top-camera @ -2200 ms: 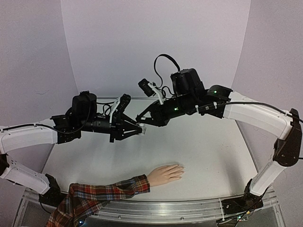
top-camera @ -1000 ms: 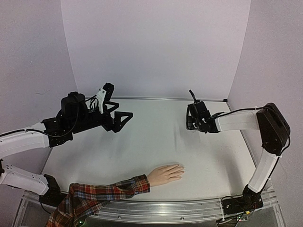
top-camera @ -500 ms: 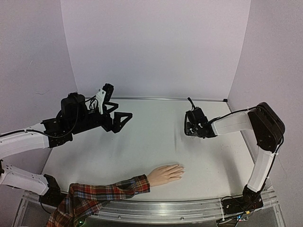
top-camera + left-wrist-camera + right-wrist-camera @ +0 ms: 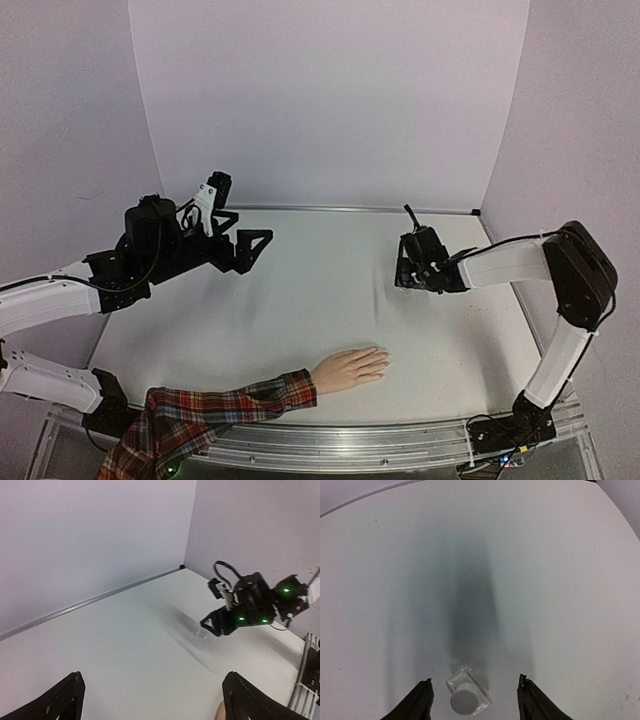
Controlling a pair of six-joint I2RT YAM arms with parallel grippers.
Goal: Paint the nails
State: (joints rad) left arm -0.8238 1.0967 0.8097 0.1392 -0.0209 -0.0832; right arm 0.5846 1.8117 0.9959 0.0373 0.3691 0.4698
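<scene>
Upright bottle (image 4: 468, 696) between spread fingers of right claw (image 4: 474, 681), untouched; left claw (image 4: 152, 695) spread wide, aloft

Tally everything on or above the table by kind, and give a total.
Mannequin hand in a plaid sleeve: 1
Clear bottle with a white cap: 1
Grippers: 2 (left gripper, right gripper)
Total: 4
</scene>
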